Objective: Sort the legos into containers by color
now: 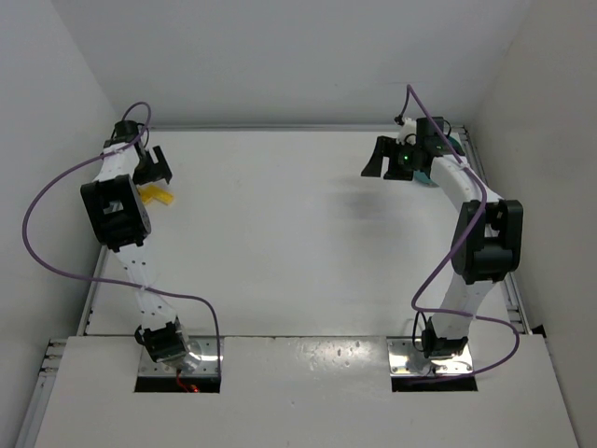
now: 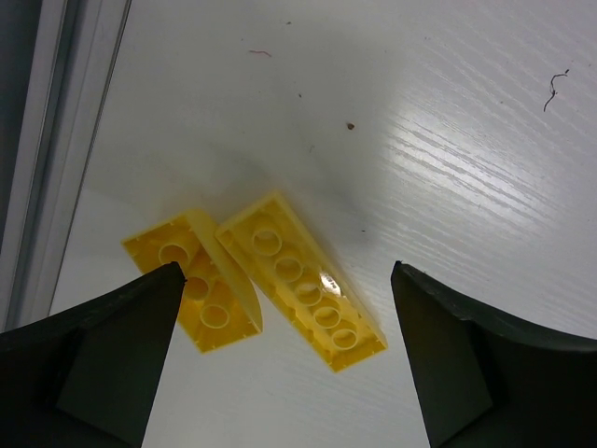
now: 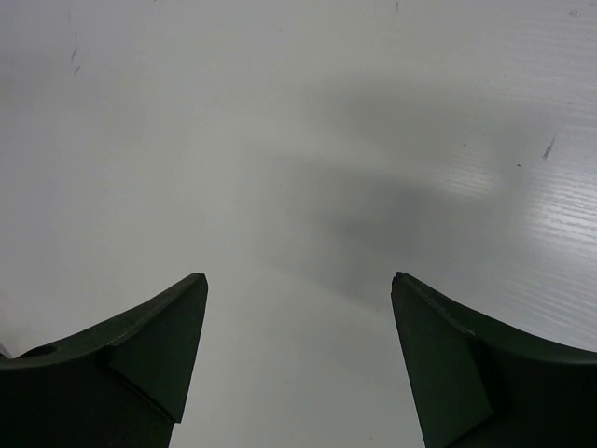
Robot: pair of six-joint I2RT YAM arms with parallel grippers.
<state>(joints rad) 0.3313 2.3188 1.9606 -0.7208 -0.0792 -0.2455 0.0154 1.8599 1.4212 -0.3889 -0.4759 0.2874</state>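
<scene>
- bench (image 1: 280,243): white and mostly bare; work sits at the two far corners.
- teal tub (image 1: 426,178): far right corner, largely hidden behind the right arm; can't read its compartments from here.
- right tool (image 3: 298,278): released, jaws spread, only bare bench between them. Hangs just beside the tub.
- left tool (image 2: 286,271): released, jaws wide, nothing held. Hovers over the yellow bricks at the far left, well apart from the tub.
- long yellow brick (image 2: 303,280): studs down, flat on the bench, lying diagonally between the jaws.
- shorter yellow brick (image 2: 187,280): touching the long one on its left side, near the left jaw. A thin pale-yellow face leans between them; can't tell whether it's a separate piece.
- Handling, my read: rigid, very light, glossy plastic, so it will skate or twist if pinched off-centre. Grab the long brick across its two long flat sides at mid-length, jaws squared to it. The neighbour is touching, so it will likely get nudged.
- No other colours are in view.
</scene>
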